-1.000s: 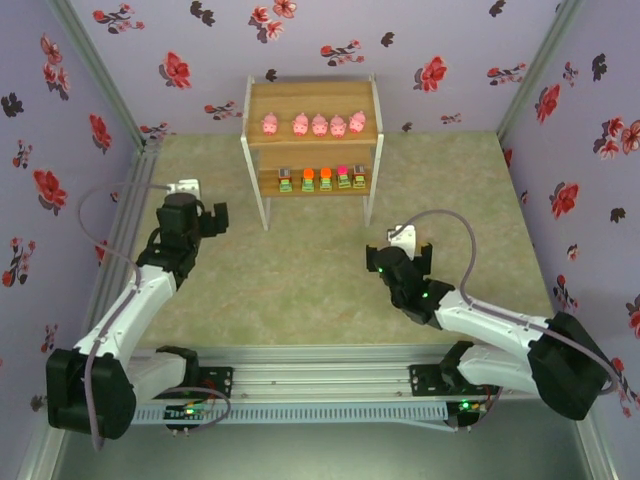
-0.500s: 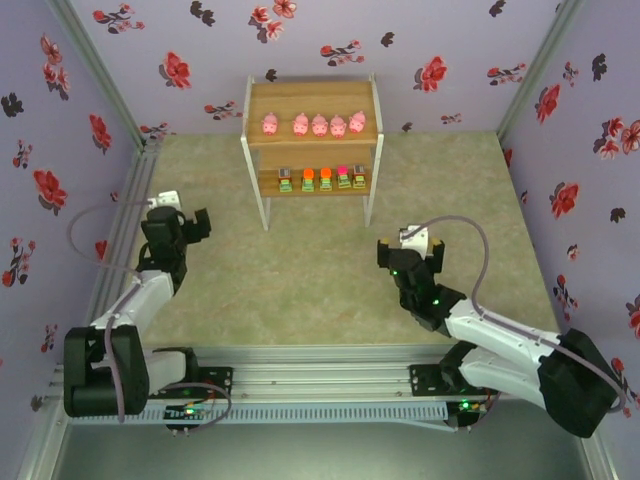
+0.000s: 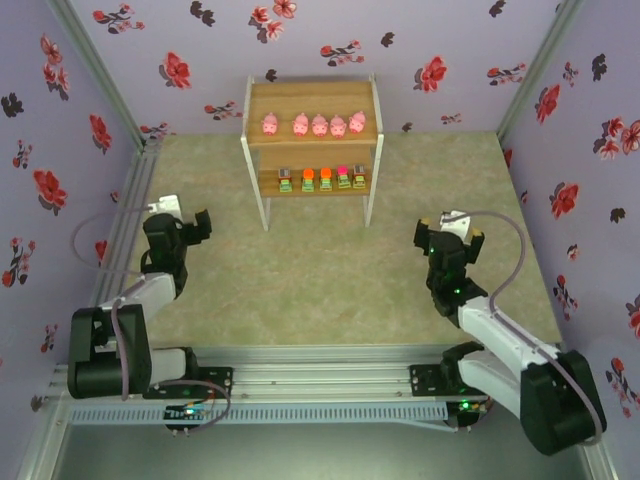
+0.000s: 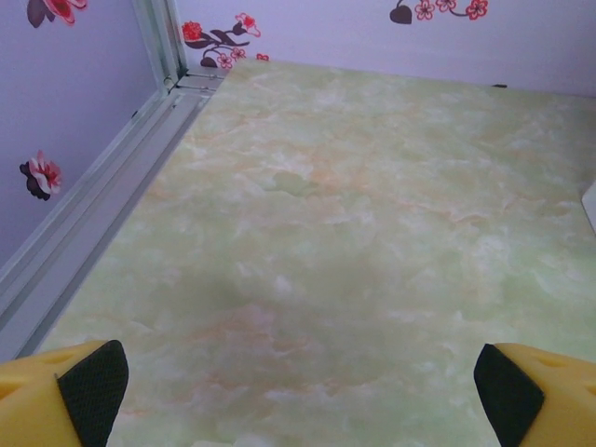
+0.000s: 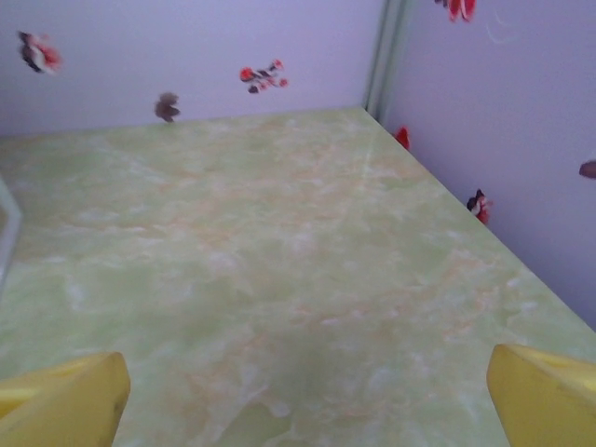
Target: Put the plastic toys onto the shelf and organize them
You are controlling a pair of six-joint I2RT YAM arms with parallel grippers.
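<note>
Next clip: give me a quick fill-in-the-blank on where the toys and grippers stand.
1. The five pink pigs stand in a row on the ___ tier of the shelf.
2. The blocky toys on the lower tier number ___.
3. The left gripper and the right gripper are both ___, holding nothing.
Missing words: top; five; open.

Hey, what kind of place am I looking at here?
Probably a robot test booth, not a real room: flowered walls box in a green marbled table, the left arm and right arm are bolted at its near edge, and a shelf holds toys.
</note>
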